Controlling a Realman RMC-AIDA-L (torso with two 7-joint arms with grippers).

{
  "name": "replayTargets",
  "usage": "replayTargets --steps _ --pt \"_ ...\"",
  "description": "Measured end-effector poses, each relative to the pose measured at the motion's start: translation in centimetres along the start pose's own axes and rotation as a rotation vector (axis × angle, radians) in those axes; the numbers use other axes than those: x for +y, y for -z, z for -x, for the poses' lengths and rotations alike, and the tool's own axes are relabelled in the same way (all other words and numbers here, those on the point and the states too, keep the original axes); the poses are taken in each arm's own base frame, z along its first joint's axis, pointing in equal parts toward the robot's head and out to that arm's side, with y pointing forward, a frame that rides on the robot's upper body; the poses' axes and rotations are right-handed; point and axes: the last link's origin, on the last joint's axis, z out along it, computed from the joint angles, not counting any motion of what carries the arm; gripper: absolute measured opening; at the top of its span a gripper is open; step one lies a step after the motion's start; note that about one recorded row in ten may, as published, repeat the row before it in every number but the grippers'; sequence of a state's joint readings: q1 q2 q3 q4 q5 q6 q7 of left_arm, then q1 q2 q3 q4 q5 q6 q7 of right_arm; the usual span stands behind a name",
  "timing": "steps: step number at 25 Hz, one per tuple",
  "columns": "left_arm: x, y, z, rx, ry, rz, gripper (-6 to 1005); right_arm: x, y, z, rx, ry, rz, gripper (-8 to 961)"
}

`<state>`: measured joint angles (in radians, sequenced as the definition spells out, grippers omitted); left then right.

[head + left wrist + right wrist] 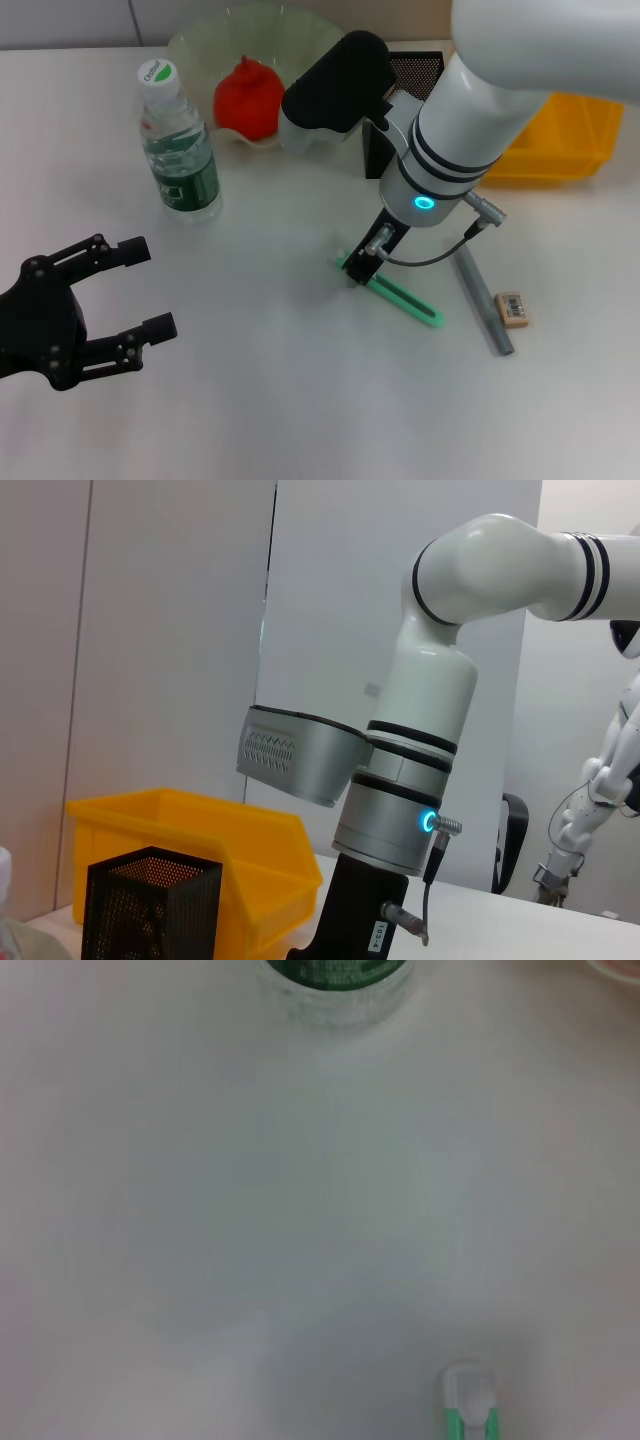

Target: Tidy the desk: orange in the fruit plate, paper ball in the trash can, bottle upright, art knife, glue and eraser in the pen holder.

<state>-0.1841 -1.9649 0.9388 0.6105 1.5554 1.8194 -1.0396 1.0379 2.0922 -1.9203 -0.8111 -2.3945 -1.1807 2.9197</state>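
In the head view, the left gripper (140,290) sits at the lower left of the frame with its black fingers spread wide, holding nothing, above the white tabletop (280,400). The right gripper (360,268) is down at the centre, over the near end of the green art knife (395,292); whether its fingers are spread or closed on the knife cannot be told. A grey glue stick (482,300) lies just right of the knife, and the eraser (511,308) lies just beside it, further right. The bottle (180,145) stands upright at upper left. The orange (248,98) rests in the fruit plate (200,45) at top centre. The black mesh pen holder (415,70) is partly hidden behind the right arm, and a yellow bin (570,140) sits at upper right.

In the left wrist view, the right arm (420,740) fills the centre, with the pen holder (150,905) at lower left and the yellow bin (180,825) behind it.

In the right wrist view, the bottle's base (335,985) shows at the top edge and the art knife's tip (467,1405) at the bottom, well apart on the tabletop (200,1210).
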Motion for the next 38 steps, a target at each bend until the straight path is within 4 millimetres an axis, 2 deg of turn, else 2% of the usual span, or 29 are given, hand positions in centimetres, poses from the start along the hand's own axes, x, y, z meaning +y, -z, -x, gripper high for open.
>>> replayTargets --steps 3,6,7,8,11,12,13,17,22,28,38 --pt "0.0 0.0 0.0 0.0 0.0 -0.001 850 0.2 0.6 0.2 -0.029 -0.003 0.019 166" --pt "0.1 0.1 0.1 -0.001 -0.001 -0.003 850 0.0 2.3 0.5 -0.082 -0.011 0.046 167" --pt "0.1 0.2 0.1 -0.002 -0.002 -0.004 850 -0.6 3.7 0.7 -0.125 -0.02 0.041 167" --pt "0.1 0.2 0.1 -0.002 -0.002 -0.004 850 -0.6 3.7 0.7 -0.125 -0.02 0.041 168" --pt "0.1 0.2 0.2 -0.002 -0.002 -0.006 850 -2.0 6.0 0.7 -0.218 -0.045 -0.007 169" --pt "0.1 0.2 0.2 -0.003 -0.001 -0.007 850 -3.0 7.8 0.7 -0.302 -0.057 -0.037 170" --pt "0.1 0.2 0.2 -0.003 -0.001 -0.007 850 -3.0 7.8 0.7 -0.302 -0.057 -0.037 170" --pt "0.2 0.2 0.4 0.0 0.013 -0.009 850 -4.8 11.3 0.4 -0.512 -0.044 -0.113 172" --pt "0.1 0.2 0.5 -0.003 0.014 -0.014 850 -5.6 12.8 0.1 -0.657 0.003 -0.203 175" --pt "0.0 0.0 0.6 -0.007 0.015 -0.026 851 -6.1 12.2 0.4 -0.76 0.055 -0.273 178" --pt "-0.2 -0.2 0.7 -0.01 0.018 -0.034 851 -7.9 8.6 0.3 -0.849 0.039 -0.31 183"
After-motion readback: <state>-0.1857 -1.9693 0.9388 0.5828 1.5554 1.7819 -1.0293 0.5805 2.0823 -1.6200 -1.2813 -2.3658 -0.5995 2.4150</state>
